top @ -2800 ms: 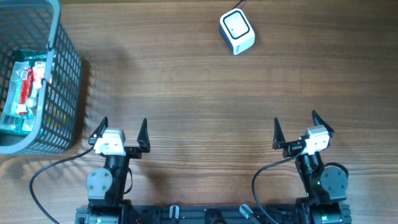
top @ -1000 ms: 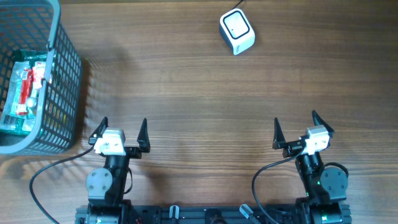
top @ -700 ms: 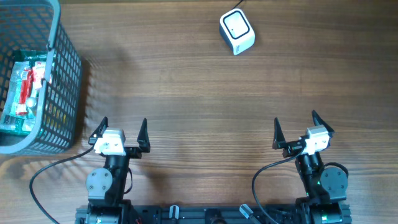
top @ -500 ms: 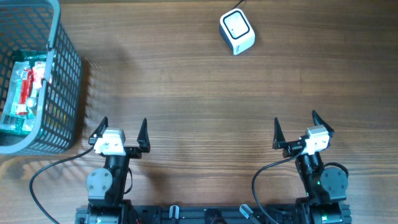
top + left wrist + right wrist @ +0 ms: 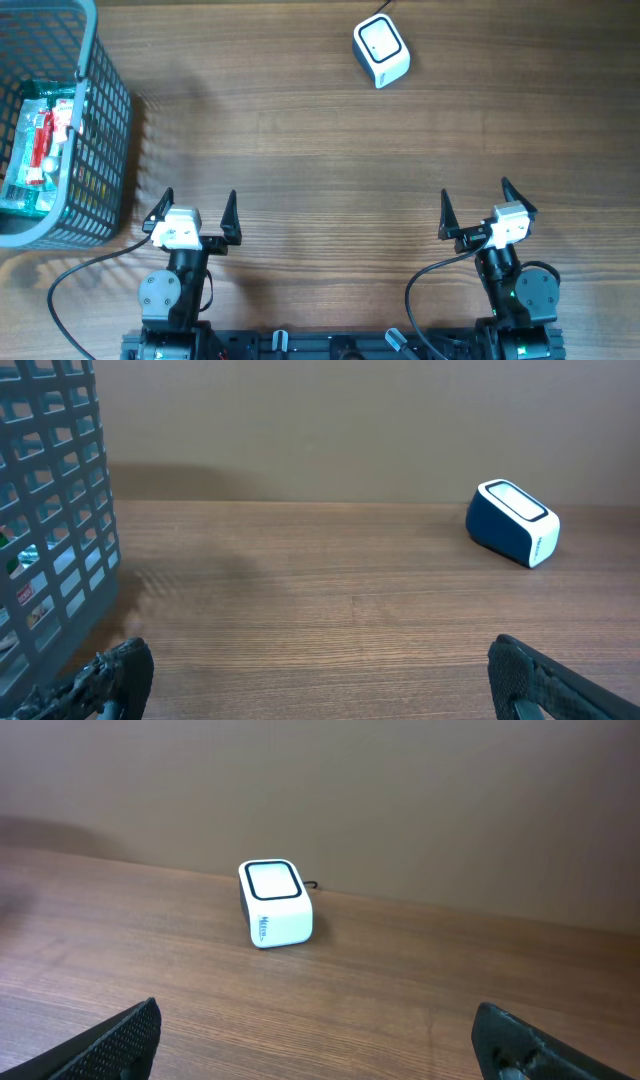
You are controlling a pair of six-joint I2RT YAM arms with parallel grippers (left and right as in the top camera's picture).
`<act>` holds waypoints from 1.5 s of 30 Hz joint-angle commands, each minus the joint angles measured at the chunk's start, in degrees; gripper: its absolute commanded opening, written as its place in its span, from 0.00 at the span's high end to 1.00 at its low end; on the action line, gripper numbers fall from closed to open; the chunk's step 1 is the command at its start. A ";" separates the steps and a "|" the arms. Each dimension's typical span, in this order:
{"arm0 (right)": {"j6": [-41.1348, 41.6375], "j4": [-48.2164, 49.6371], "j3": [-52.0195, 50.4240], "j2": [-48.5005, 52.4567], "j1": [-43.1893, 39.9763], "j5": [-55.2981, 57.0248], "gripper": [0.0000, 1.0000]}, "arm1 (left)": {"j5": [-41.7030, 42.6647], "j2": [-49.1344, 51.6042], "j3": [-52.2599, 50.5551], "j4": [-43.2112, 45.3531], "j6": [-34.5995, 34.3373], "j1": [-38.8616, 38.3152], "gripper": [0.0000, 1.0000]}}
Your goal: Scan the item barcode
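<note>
we see the left gripper (image 5: 198, 197) and right gripper (image 5: 475, 192) at the wooden table's (image 5: 320, 170) near edge, both released wide, nothing held. the red-and-green plastic-wrapped packet (image 5: 40, 145) lies in the grey-blue plastic mesh basket (image 5: 108, 140) at the far left corner. the white box-shaped scanner (image 5: 381, 50) sits by the far edge.

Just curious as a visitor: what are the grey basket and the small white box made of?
Grey lattice basket: likely moulded plastic, matte, with thick even grid bars. Small white-and-navy box: probably hard plastic, smooth, faintly glossy, with rounded moulded corners.
</note>
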 commanded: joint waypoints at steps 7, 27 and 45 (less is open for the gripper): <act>-0.81 0.15 -0.07 -0.61 -0.35 -0.09 0.00 | 0.46 -0.39 -0.07 -0.55 0.87 0.39 0.00; -0.81 0.15 -0.07 -0.61 -0.35 -0.09 0.00 | 4.09 -0.20 5.29 9.90 -2.78 0.39 0.00; -0.79 0.15 -0.07 -0.46 -0.35 -0.09 0.01 | -2.62 68.39 109.90 -66.97 -4.00 0.39 0.00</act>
